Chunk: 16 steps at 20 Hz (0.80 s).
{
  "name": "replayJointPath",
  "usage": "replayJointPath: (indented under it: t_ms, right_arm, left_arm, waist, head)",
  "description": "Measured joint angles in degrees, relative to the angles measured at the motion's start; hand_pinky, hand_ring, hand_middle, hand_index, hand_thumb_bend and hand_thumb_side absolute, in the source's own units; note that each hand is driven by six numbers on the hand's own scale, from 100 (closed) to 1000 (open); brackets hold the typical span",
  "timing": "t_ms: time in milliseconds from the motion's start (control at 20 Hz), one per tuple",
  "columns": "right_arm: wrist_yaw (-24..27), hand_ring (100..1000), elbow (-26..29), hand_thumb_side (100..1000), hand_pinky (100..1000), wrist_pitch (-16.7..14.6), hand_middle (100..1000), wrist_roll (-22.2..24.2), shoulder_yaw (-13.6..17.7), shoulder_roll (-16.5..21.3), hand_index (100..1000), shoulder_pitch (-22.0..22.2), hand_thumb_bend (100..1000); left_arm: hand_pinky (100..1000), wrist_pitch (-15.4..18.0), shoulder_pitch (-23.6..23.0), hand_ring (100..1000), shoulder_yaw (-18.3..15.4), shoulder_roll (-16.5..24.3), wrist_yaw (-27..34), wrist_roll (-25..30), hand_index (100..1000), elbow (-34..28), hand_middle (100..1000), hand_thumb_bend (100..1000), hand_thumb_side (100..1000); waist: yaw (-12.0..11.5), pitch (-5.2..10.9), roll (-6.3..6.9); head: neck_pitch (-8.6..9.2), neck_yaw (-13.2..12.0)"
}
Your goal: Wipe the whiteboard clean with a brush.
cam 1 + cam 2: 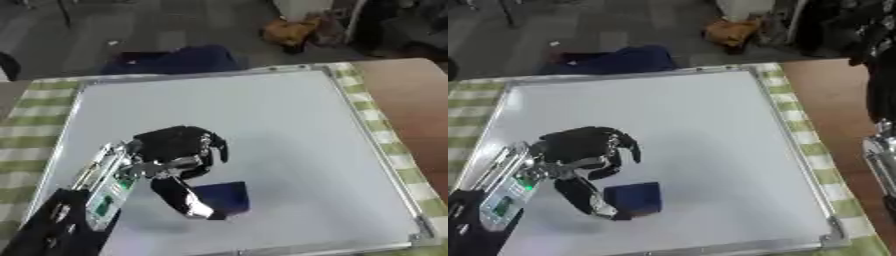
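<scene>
Left hand (179, 155) reaches for a blue brush (223, 196) on the whiteboard (289, 125) over a green-checked cloth (372, 115).

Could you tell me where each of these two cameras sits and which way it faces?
Left eye view: in the head, looking down at the whiteboard; the left hand comes in from the lower left by the blue brush.
Right eye view: beside it, same downward look; a dark arm part shows at the right edge.
Both share the board, brush, left hand and checked cloth.
</scene>
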<state>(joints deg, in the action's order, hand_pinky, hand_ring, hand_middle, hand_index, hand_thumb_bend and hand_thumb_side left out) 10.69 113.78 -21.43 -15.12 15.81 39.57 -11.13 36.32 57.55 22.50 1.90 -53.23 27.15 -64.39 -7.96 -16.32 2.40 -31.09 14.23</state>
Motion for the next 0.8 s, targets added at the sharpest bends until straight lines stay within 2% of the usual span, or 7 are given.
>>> replayJointPath:
  t_ms: [450, 800]
  right_arm:
    - [0.0, 593, 0.0, 973, 716, 0.3, 485, 0.5, 0.0, -0.1, 280, 0.0, 156]
    - [0.0, 592, 0.0, 971, 716, 0.4, 483, 0.6, 0.0, -0.3, 278, 0.0, 157]
  left_arm:
    - [814, 1.4, -0.7, 772, -1.3, -1.5, -6.4, -3.3, 121, 3.8, 567, 615, 762]
    - [802, 1.9, -1.1, 759, -1.6, -2.2, -9.4, -4.9, 120, 5.8, 553, 600, 753]
  waist:
    - [0.1, -0.44, 0.26]
    - [0.3, -0.81, 0.32]
  head:
    - [0.0, 0.0]
    - [0.0, 0.0]
